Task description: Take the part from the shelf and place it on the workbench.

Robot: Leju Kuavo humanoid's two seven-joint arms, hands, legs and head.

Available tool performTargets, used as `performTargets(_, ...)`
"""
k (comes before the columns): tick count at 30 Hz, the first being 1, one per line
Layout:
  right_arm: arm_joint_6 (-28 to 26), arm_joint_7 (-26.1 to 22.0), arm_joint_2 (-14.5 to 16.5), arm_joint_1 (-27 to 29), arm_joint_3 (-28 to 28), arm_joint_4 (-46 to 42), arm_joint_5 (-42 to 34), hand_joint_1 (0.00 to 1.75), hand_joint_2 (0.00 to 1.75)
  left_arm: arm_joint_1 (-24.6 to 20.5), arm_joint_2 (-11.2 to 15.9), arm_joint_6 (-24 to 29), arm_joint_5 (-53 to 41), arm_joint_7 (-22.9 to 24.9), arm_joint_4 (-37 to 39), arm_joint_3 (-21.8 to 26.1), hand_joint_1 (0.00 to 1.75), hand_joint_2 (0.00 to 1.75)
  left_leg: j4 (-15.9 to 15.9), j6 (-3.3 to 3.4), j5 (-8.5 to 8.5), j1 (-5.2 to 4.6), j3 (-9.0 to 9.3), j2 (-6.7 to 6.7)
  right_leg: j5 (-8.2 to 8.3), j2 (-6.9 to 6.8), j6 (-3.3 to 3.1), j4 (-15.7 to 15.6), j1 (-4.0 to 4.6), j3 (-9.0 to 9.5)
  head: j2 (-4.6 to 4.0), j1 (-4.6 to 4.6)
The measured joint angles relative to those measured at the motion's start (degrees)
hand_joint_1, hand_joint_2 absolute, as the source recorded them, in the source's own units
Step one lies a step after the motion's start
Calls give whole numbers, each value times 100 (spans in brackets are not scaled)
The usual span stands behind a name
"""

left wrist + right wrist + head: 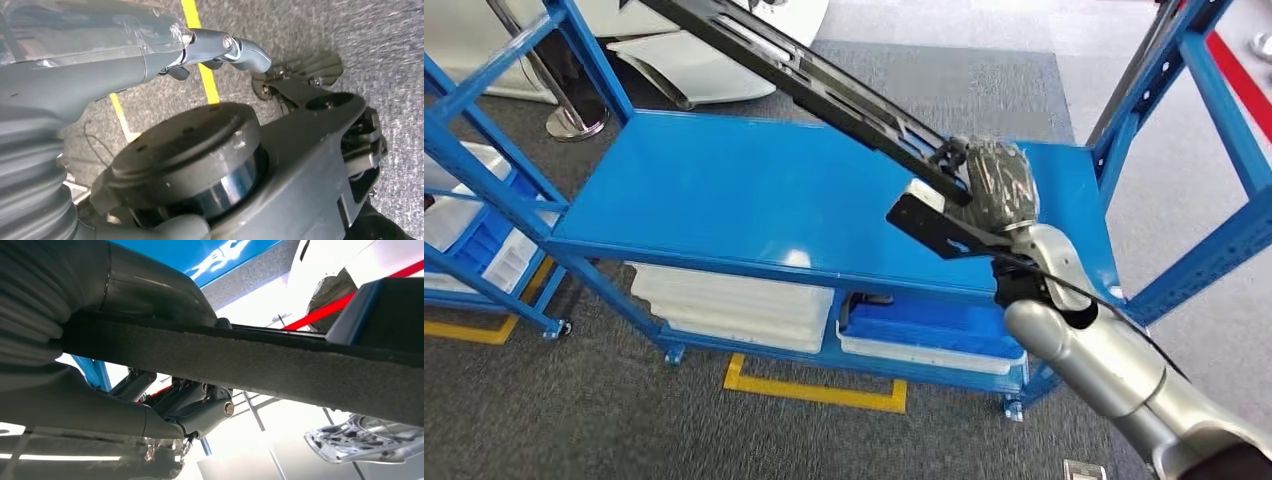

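From my station I saw the part (824,85), a long black bar with slots along it, held up above the blue shelf (754,190) and slanting from the far side of the rack down toward the right hand (999,185). That hand, wrapped in clear plastic film, had its fingers (200,412) clenched round the lower end of the part, and the flat black tip stuck out just past the grip on the near side. In the right wrist view the part (280,367) ran straight across in front of the hand, its underside faced with rough grey felt, the thumb on 1 side and the darker fingers on the other. The part hung clear of the shelf surface rather than lying on it. Beneath that surface sat a stack of white trays (734,300) and a blue bin (934,330) on the lower level. The left hand (220,47) hung over grey carpet (300,35) crossed by a yellow floor line (205,75); its fingers were curled in, holding nothing.
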Motion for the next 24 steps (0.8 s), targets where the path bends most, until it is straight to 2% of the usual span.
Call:
performTargets(2,-13,16,-1,-6,0,3,-15,175,175,-12,0,3,11,7,-3,1,0,175,719,10,-450,-13,-253,99,58,-25,-71,-2,40,-70,0,-83)
performTargets(3,-19,26,-2,-5,0,6,-25,175,175,-17,0,4,18,11,-4,2,0,175,1037,22,-598,-27,-346,115,89,-35,-92,0,66,-111,0,-115)
performTargets(4,-25,34,-2,-4,1,9,-39,175,175,-19,0,4,26,17,-4,2,0,175,1198,45,-641,-47,-360,119,123,-41,-108,1,93,-154,0,-142)
performTargets(5,-30,40,-2,-4,1,13,-55,175,175,-21,0,4,30,26,-5,2,0,175,1151,81,-579,-73,-274,119,161,-41,-118,1,118,-197,0,-163)
performTargets(6,-35,44,-2,-4,1,14,-68,175,175,-21,0,4,32,37,-7,1,0,175,902,130,-436,-102,-90,119,200,-37,-124,1,140,-237,0,-181)
performTargets(8,-47,55,-3,-7,-1,14,-84,175,175,-23,1,4,33,51,-12,0,0,175,94,240,-168,-169,398,107,281,-26,-114,2,170,-307,0,-198)
performTargets(9,-55,65,-7,-8,-2,14,-83,175,175,-24,1,4,34,55,-15,0,0,175,-217,265,-90,-194,562,106,328,-24,-92,-5,171,-332,0,-191)
performTargets(10,-63,79,-11,-10,-3,14,-80,175,175,-25,2,4,37,58,-18,0,0,175,-413,282,-55,-217,643,106,377,-23,-62,-16,161,-350,0,-182)
performTargets(12,-74,120,-22,-11,-4,15,-63,175,175,-23,3,5,43,66,-25,0,0,175,-524,302,42,-246,605,127,492,-24,16,-68,128,-369,0,-183)
performTargets(13,-75,140,-28,-11,-4,15,-49,175,175,-27,4,6,45,68,-29,0,0,175,-581,333,119,-247,571,148,502,-21,51,-79,117,-390,0,-201)
performTargets(14,-76,157,-38,-14,-4,16,-33,175,175,-34,5,8,46,71,-32,0,0,175,-640,368,207,-240,530,165,422,-17,83,-44,116,-428,0,-207)
performTargets(15,-75,174,-47,-19,-4,16,-16,175,175,-41,5,9,47,72,-34,0,0,175,-699,398,303,-226,473,182,231,-14,110,90,115,-489,0,-190)
performTargets(17,-73,207,-59,-25,-2,19,5,175,175,-50,6,10,48,78,-39,0,0,175,-731,433,456,-214,337,207,-336,-12,159,683,96,-647,0,-125)
performTargets(18,-69,225,-61,-23,2,22,11,175,175,-49,5,10,49,82,-42,-1,0,175,-720,435,521,-212,250,221,-529,-13,182,1041,82,-708,0,-94)
performTargets(19,-66,244,-62,-20,5,26,15,175,175,-48,5,10,49,85,-46,-1,0,175,-701,430,576,-210,162,239,-584,-13,205,1313,69,-725,0,-70)
performTargets(20,-62,264,-65,-19,9,28,19,175,175,-48,4,10,49,90,-51,-1,0,175,-674,420,625,-206,71,257,-510,-15,225,1428,57,-668,0,-49)
performTargets(21,-59,289,-69,-19,10,29,21,175,175,-49,3,9,49,97,-55,-2,0,175,-639,407,666,-198,-17,274,-358,-23,242,1341,45,-521,0,-29)
performTargets(22,-57,320,-76,-21,10,30,24,175,175,-49,2,7,49,103,-58,-2,0,175,-592,386,699,-190,-100,290,-216,-48,256,1057,36,-272,0,-9)
performTargets(23,-55,350,-83,-23,10,30,25,175,175,-49,2,4,49,111,-61,-2,0,175,-539,364,724,-189,-177,303,-179,-100,262,665,36,18,0,13)
performTargets(24,-55,374,-90,-25,9,28,28,175,175,-49,1,2,49,118,-63,-2,0,175,-486,337,746,-191,-235,316,-206,-140,232,296,51,268,0,31)
